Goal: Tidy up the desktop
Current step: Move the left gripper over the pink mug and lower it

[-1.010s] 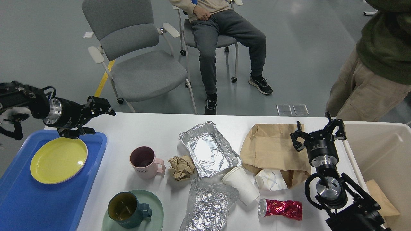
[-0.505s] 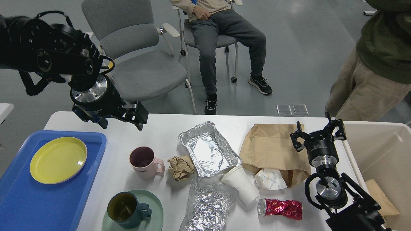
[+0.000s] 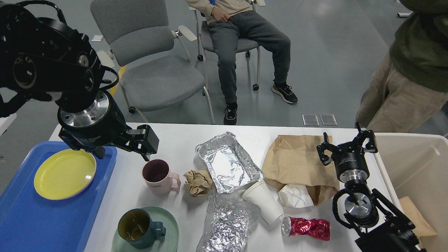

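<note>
Seemingly empty, the left gripper (image 3: 145, 141) hangs well above the pink mug (image 3: 158, 177), its spread unclear; right gripper (image 3: 346, 145) gapes empty.

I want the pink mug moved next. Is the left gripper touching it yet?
No. In the head view the left gripper sits well above the pink mug rim.

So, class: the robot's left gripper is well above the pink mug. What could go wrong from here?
1. The left gripper hangs well above the pink mug; coming down off-centre, it may tip the mug onto the crumpled paper.
2. The mug's handle points away from the blue tray, so the grip may be awkward.
3. The right gripper sits over the brown bag and could snag it.
</note>
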